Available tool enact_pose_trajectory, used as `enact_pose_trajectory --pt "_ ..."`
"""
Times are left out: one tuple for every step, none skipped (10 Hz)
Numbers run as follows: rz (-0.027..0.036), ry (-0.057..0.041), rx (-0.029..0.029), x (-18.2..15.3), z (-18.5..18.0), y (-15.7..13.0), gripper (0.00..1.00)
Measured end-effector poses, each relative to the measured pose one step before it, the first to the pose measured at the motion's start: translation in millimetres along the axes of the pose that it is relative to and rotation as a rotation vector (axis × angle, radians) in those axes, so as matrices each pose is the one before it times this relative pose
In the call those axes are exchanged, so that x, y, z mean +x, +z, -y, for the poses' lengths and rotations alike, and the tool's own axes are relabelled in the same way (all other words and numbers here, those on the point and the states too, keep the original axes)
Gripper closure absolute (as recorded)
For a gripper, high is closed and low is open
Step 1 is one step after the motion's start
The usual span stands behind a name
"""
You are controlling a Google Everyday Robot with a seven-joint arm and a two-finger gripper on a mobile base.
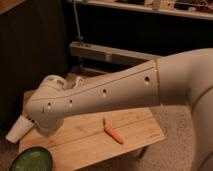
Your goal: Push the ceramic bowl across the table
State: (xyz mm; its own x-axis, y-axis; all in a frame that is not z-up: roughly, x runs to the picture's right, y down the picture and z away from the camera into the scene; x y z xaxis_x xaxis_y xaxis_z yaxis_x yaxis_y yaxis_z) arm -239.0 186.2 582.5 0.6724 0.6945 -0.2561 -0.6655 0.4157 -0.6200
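Ceramic bowl (31,160) is sitting at the near left corner of the table (137,126), cut off by the frame edge. 1 carrot (113,133) is lying mid-table, well apart from it. Arm (100,95) is spanning the planks. Gripper (29,121) is hanging at its left end, just beside 1 tilted white cup (16,132). Whether it is wide or narrow: cannot tell.

The arm (102,96) reaches over the table (137,125), hiding the gripper, with the ceramic bowl (31,161) at the near corner.
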Motion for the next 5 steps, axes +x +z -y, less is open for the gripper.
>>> enact_pose_trajectory --pt "-0.01565 -0.00712 -0.017 5.45 -2.83 18.26 0.88" --pt "-0.02331 -0.00567 -0.02313 5.83 -2.71 23.69 0.88" --pt "-0.03106 -0.00678 -0.03574 5.64 -3.3 30.02 0.88" --pt "-0.02065 -0.00071 -0.02555 2.36 -0.8 18.48 0.88" --pt "-0.02786 -0.01145 -0.03389 2.26 -6.94 21.83 0.88"
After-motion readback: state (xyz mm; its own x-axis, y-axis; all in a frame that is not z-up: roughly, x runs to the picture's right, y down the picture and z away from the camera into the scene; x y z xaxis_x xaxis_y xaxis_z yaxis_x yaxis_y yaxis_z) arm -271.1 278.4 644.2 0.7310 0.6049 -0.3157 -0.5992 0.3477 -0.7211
